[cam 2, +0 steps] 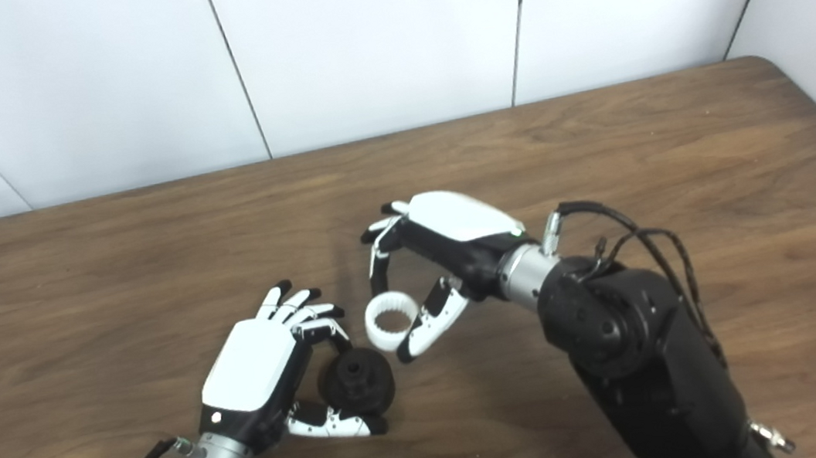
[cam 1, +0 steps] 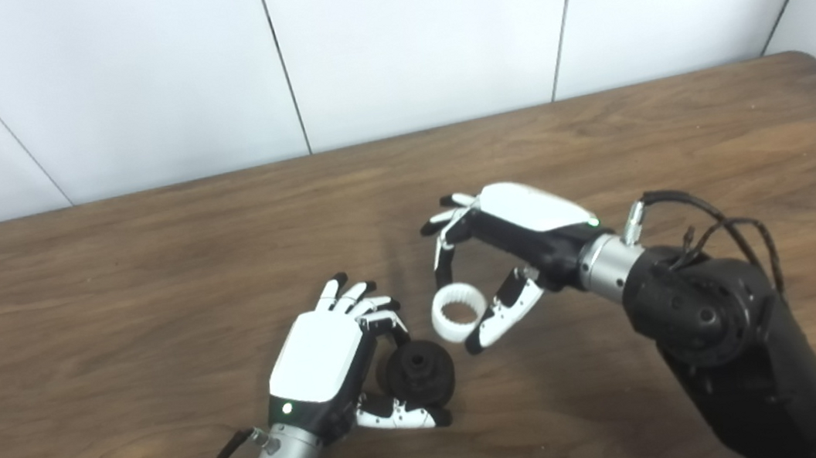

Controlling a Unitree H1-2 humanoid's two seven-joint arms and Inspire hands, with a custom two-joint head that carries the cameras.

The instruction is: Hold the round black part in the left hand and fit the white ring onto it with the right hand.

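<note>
The round black part is gripped in my left hand between the thumb and a bent finger, low over the wooden table. The other fingers of that hand are stretched out. The white ring, toothed on its inside, is pinched in my right hand between a finger above and the thumb below. The ring hangs just above and to the right of the black part, with a small gap between them. Both also show in the right eye view: black part, ring.
The table's far edge meets a white panelled wall. The table's right corner is rounded. My right forearm with loose black cables crosses the lower right of the table.
</note>
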